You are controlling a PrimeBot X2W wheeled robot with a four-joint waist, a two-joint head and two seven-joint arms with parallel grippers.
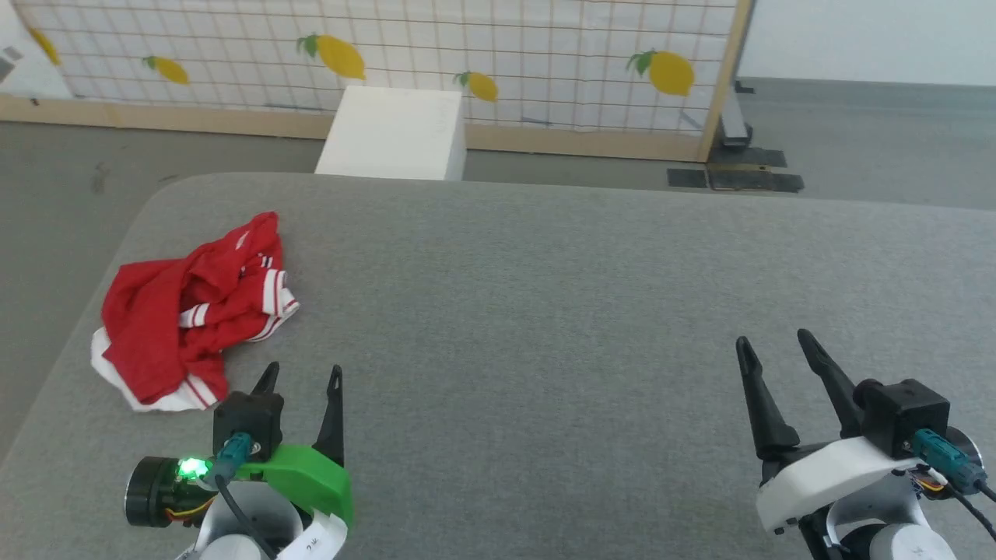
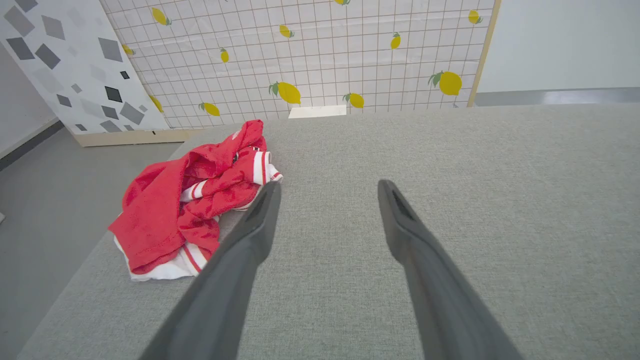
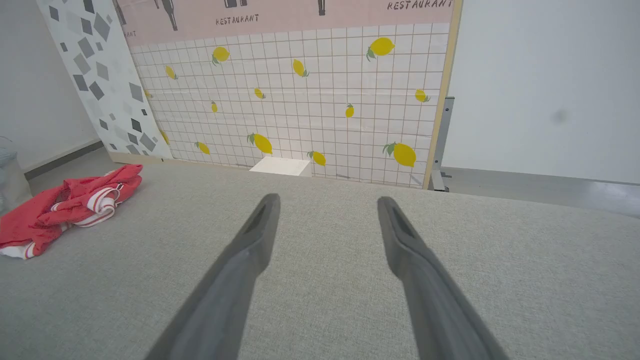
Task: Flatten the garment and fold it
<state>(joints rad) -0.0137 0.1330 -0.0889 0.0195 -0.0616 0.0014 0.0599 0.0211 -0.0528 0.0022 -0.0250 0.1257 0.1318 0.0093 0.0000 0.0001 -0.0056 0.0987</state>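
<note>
Big grey cloth table (image 1: 545, 311) lying flat, far left corner rounded, lots of bare room across middle and right.
Red and white garment (image 1: 187, 311) sitting in soft crumpled heap near left edge.
Left gripper (image 1: 304, 368) hovering just beside it, 2 fingers spread wide, holding nothing.
Right gripper (image 1: 773, 339) waiting well apart, fingers spread wide, holding nothing.

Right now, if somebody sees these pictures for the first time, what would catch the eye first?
The crumpled red garment stands out, lying in a heap near the left edge of the grey table. Next come the yellow lemons on the tiled backdrop behind the table.
</note>
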